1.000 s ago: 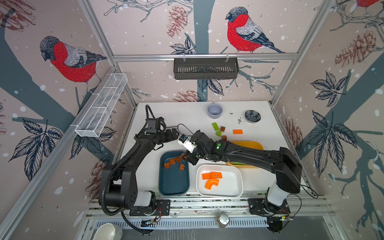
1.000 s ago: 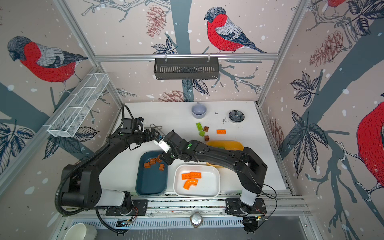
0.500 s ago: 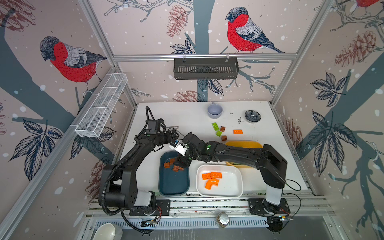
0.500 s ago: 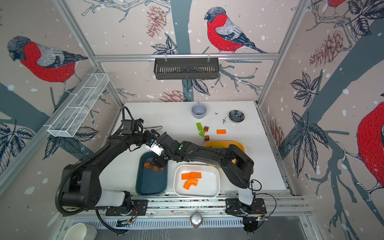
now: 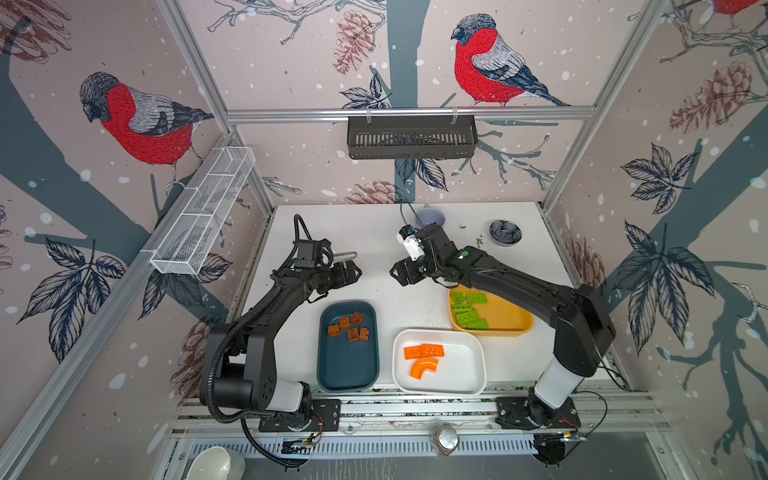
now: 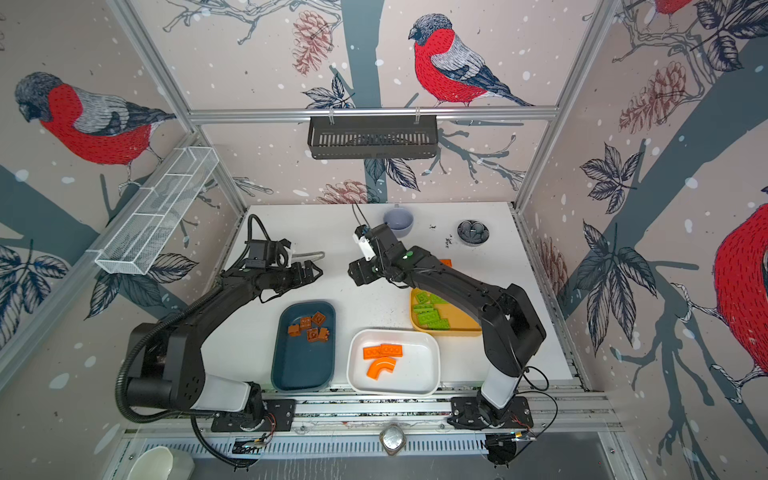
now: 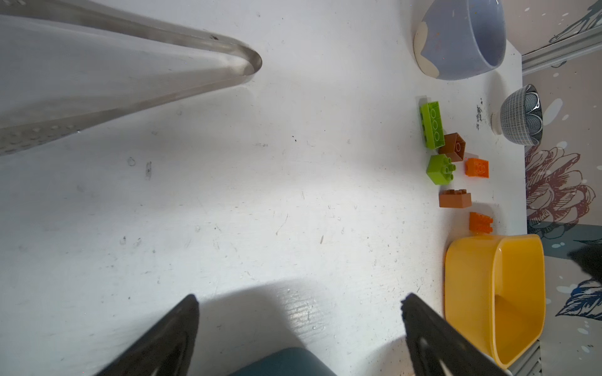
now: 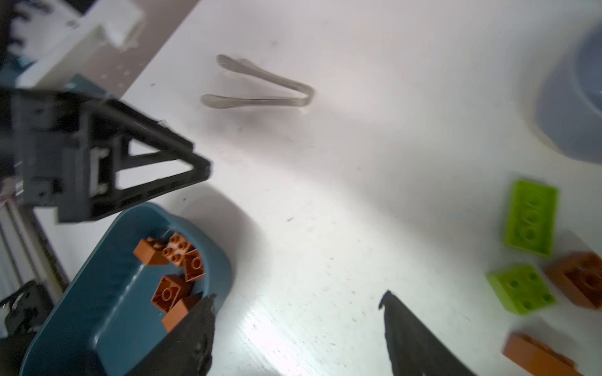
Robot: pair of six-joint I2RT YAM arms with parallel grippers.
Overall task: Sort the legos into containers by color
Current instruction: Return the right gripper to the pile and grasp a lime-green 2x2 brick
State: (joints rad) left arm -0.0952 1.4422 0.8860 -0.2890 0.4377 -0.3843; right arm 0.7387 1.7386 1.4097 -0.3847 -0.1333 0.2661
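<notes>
Both arms reach from the bottom edge to mid-frame in a top view. The left gripper (image 5: 355, 272) and right gripper (image 5: 398, 276) face each other over the bare table (image 5: 407, 307), jaws wide and empty.

- **Lower centre:** white tray (image 5: 461, 370), three orange legos (image 5: 424, 352).
- **To its left:** teal tray (image 5: 347, 365), five brown legos (image 5: 353, 332).
- **Centre right:** yellow tray (image 5: 507, 318), at least five green legos (image 5: 469, 318).
- **Just beyond the yellow tray:** six loose legos (image 7: 439, 169), two green, two brown, two orange.

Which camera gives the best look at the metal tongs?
The right wrist view: the tongs show whole there, both arms and the bend, though slightly blurred. The left wrist view shows them very close and cut off at the frame edge. In both top views only the bend peeks out.
</notes>
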